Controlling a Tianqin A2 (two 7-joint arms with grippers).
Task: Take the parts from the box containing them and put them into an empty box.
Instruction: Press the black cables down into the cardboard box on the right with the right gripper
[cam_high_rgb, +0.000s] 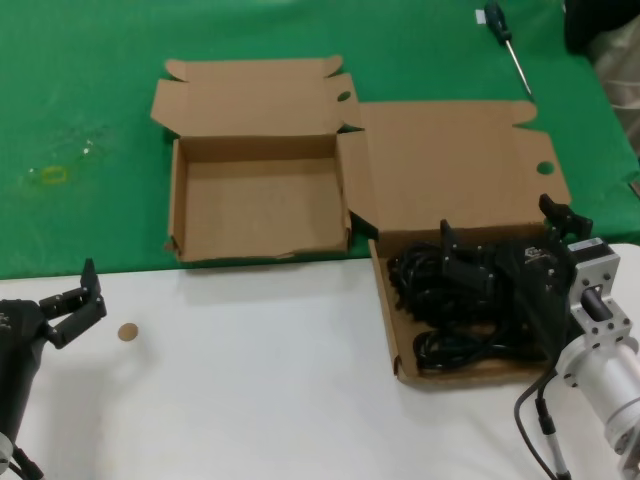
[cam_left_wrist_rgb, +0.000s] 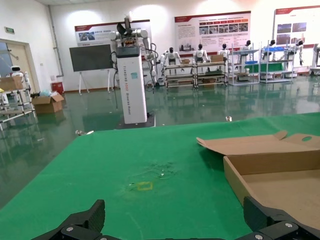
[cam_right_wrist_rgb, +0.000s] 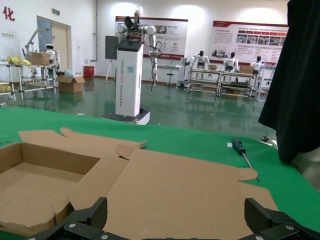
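Looped black cables, the parts (cam_high_rgb: 455, 310), lie in the tray of the larger box (cam_high_rgb: 386, 300), whose broad plain lid (cam_high_rgb: 450, 165) lies open behind it. My right gripper (cam_high_rgb: 500, 235) hangs open just over the cables, both fingers above them; nothing shows between its jaws. Its wrist view shows the lid (cam_right_wrist_rgb: 185, 195) past the open gripper (cam_right_wrist_rgb: 175, 212); the cables are hidden there. The empty box (cam_high_rgb: 260, 205) (cam_right_wrist_rgb: 30, 190) stands left of it, wavy flap at the back. My left gripper (cam_high_rgb: 72, 295) (cam_left_wrist_rgb: 174, 220) waits open at the near left.
A black-handled screwdriver (cam_high_rgb: 505, 40) (cam_right_wrist_rgb: 240, 150) lies on the green cloth at the back right. A small brown disc (cam_high_rgb: 127, 332) sits on the white table near my left gripper. A yellow mark (cam_high_rgb: 52, 175) (cam_left_wrist_rgb: 144, 186) is on the cloth at the left.
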